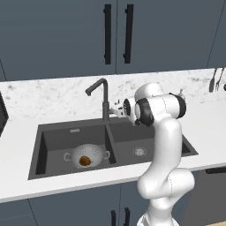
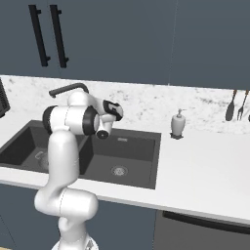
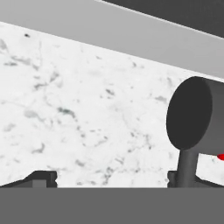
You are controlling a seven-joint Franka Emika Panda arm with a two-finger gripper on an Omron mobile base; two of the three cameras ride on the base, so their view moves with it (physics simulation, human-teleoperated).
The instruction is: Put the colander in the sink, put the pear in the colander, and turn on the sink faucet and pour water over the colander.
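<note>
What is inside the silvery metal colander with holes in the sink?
A small brown pear lies inside the silvery holed colander. The colander floor beneath the pear is covered.

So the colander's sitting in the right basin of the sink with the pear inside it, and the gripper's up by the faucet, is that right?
Not quite: the colander sits in the left basin of the sink, as the left base view shows. The rest holds: the pear lies inside it, and the gripper is up by the faucet.
</note>
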